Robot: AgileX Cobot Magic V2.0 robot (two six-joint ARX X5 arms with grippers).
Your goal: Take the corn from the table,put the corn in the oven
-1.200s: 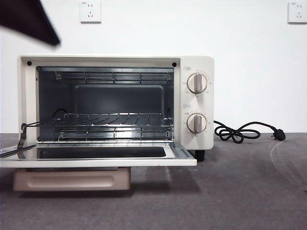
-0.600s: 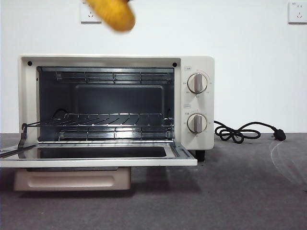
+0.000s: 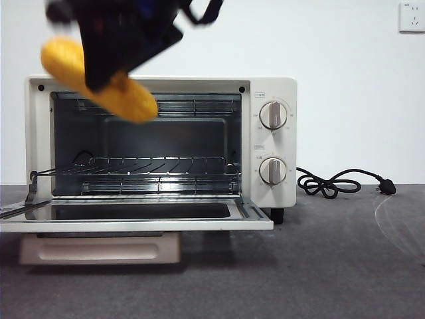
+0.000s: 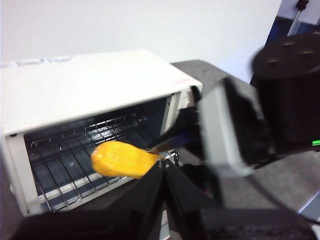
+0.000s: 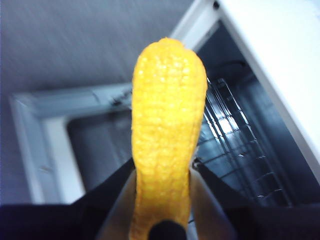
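Observation:
The yellow-orange corn (image 3: 136, 101) hangs tilted in the air before the upper left of the open oven (image 3: 275, 86). My right gripper (image 3: 105, 78) is shut on its middle and reaches in from above. In the right wrist view the corn (image 5: 167, 110) stands up between the right gripper's (image 5: 164, 180) jaws, over the lowered oven door (image 5: 50, 135) and wire rack (image 5: 235, 145). The left wrist view shows the corn (image 4: 120, 159) just outside the oven (image 4: 90, 80) mouth. My left gripper (image 4: 163, 172) is shut and empty, a short way back from the corn.
The glass door (image 3: 133, 224) lies flat over the grey table (image 3: 332, 272). A wire rack (image 3: 153, 166) spans the oven's middle. Two knobs (image 3: 273, 115) sit on its right panel. A black cord (image 3: 332, 183) trails right. A wall socket (image 3: 412, 16) is high on the right.
The corn and the dark arm holding it have dropped from the top edge down and left, to in front of the oven's upper opening. The oven has not moved.

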